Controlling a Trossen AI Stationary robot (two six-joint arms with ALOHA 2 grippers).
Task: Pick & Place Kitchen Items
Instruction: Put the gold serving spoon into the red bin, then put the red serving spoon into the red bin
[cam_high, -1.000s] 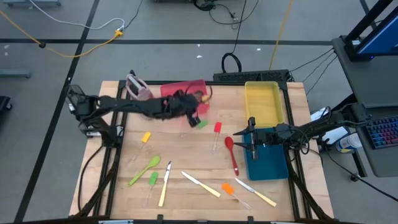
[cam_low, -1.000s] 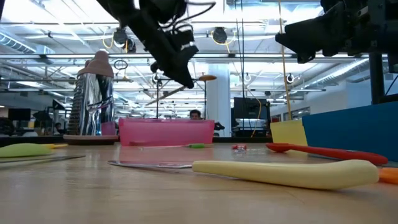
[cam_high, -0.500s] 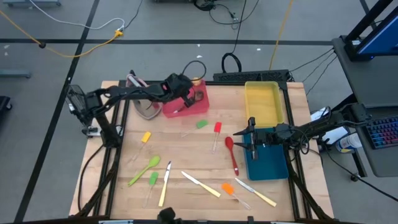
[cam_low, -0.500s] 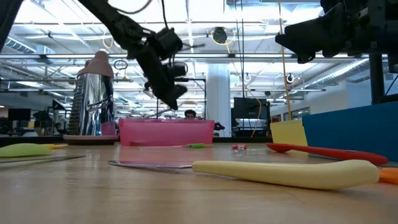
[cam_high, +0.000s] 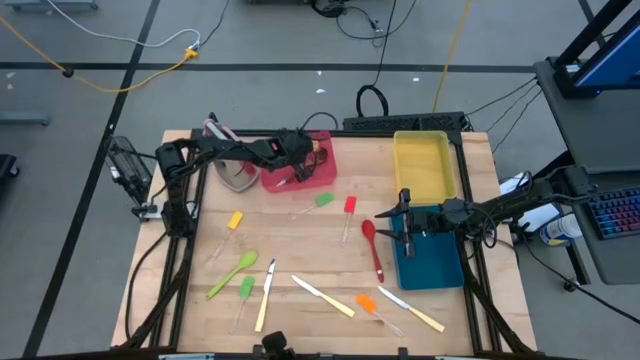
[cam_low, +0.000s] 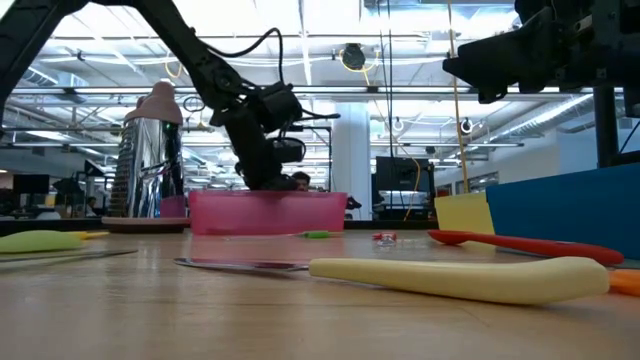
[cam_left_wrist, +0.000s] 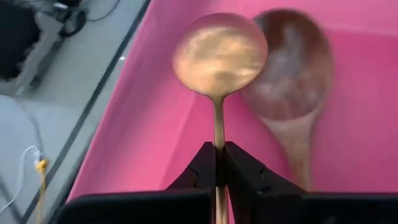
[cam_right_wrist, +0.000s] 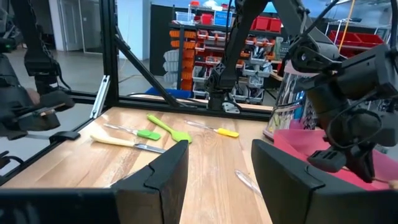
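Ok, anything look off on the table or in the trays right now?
Nothing stands out. The left pincer is shut on a gold-coloured metal spoon over the pink tray, where a wooden spoon lies. The remaining utensils lie flat on the table.

Left end effector over tray, clamping spoon; second spoon in tray beside it.

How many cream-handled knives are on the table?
3, all near the front edge: one beside the green spatula, one mid-table, one in front of the blue tray. None seems hidden.
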